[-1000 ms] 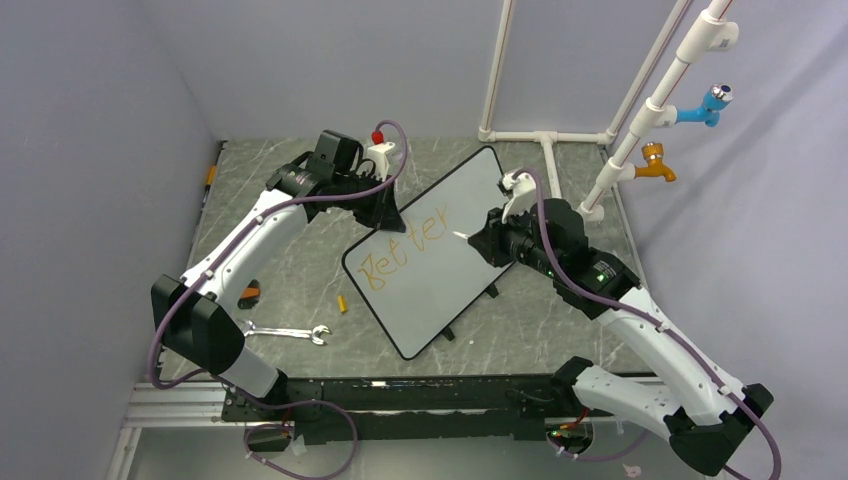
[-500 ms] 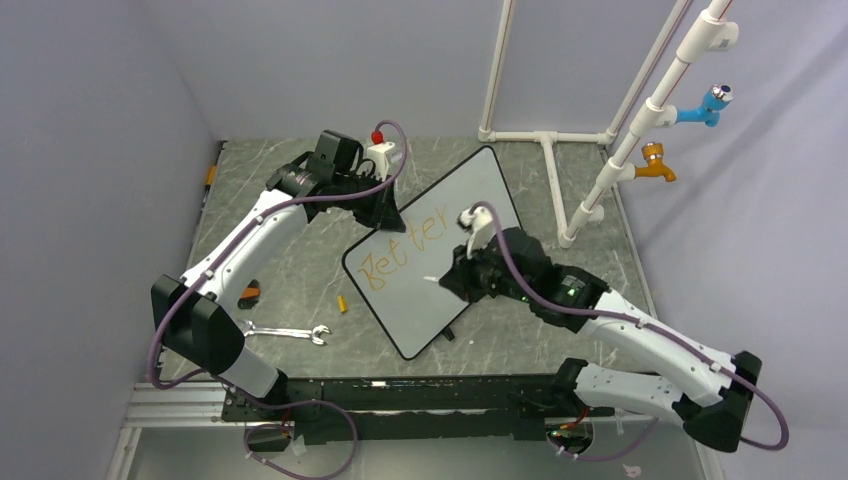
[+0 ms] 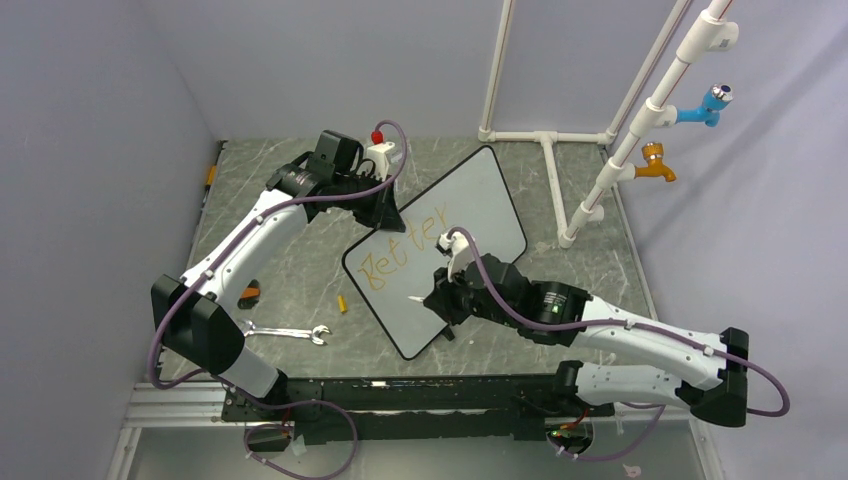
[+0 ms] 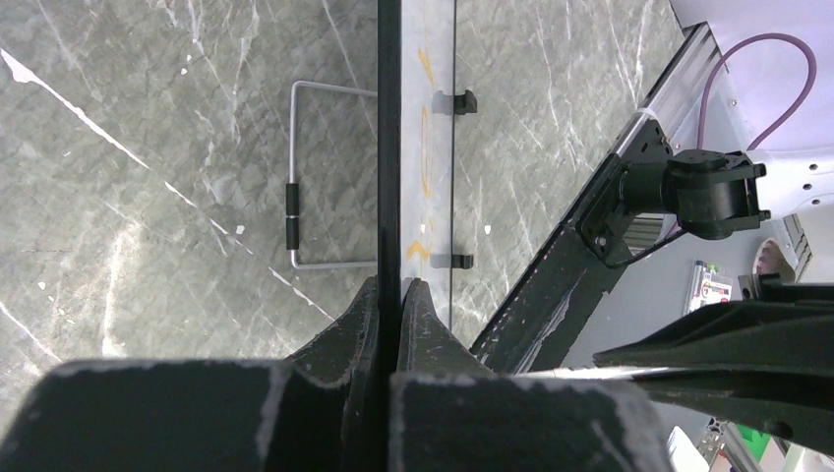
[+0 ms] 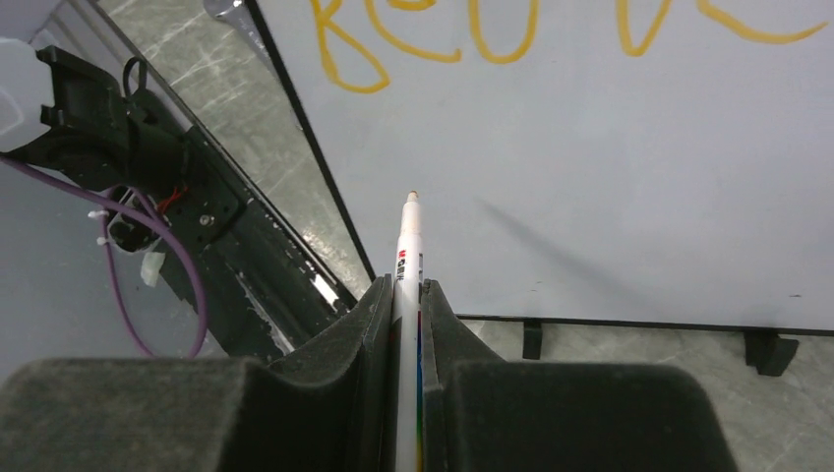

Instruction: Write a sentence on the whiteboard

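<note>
The whiteboard (image 3: 483, 195) lies tilted on the table, and the sentence (image 3: 403, 252) on it reads "Better" in orange. My left gripper (image 3: 388, 216) is shut on the whiteboard's upper left edge. That edge shows end-on (image 4: 389, 147) between the left gripper's (image 4: 390, 287) pads. My right gripper (image 3: 438, 297) is shut on a white marker (image 5: 409, 241), held over the bare board (image 5: 610, 197) below the lettering (image 5: 433, 29). The marker tip (image 3: 412, 299) hangs just off the surface, with its shadow lying apart from it.
A wrench (image 3: 286, 333), a small yellow cap (image 3: 342, 304) and an orange-black item (image 3: 249, 294) lie left of the board. White pipes (image 3: 560, 185) with a blue tap (image 3: 708, 105) and an orange tap (image 3: 656, 160) stand at the right. A wire stand (image 4: 307, 177) sits under the board.
My right arm has swung down and to the left, carrying the marker from the end of "Better" to the blank area below the word. The left arm has held still.
</note>
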You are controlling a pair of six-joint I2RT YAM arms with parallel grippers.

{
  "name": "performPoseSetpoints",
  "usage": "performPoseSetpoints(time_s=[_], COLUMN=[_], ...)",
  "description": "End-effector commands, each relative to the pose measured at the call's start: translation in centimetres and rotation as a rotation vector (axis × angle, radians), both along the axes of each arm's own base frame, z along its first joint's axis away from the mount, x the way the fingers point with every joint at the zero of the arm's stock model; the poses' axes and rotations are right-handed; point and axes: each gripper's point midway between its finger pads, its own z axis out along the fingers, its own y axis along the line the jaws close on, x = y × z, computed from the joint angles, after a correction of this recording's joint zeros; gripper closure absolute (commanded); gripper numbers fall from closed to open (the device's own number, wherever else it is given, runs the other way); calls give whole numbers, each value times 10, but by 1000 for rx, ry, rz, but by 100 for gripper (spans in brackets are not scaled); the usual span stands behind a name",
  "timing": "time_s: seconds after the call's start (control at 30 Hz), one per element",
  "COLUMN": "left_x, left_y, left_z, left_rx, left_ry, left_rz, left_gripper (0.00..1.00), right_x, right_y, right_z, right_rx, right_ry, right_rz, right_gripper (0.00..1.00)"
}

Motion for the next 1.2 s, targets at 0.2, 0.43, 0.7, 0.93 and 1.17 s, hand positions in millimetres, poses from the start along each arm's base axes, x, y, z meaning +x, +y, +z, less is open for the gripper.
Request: performPoseSetpoints(time_s=[0.2, 0.43, 0.7, 0.93, 1.17], left_x=[38, 37, 37, 37, 37], left_y=[32, 32, 31, 31, 31], left_z=[-25, -25, -25, -24, -25], left_rx=[194, 194, 190, 190, 192], left_ry=[-147, -145, -145, -145, -145], left_rz=[103, 104, 101, 100, 98], left_gripper=[100, 100, 100, 100, 100], right_x=[-15, -18, -7, 0, 0], right_y=[20, 35, 36, 43, 56], right_z=[-4, -11, 0, 5, -3], right_rx=[28, -23, 20, 24, 5], right_ry=[-41, -93, -142, -173, -173], right_rz=[-35, -48, -135, -152, -127], right_gripper=[100, 100, 100, 100, 100])
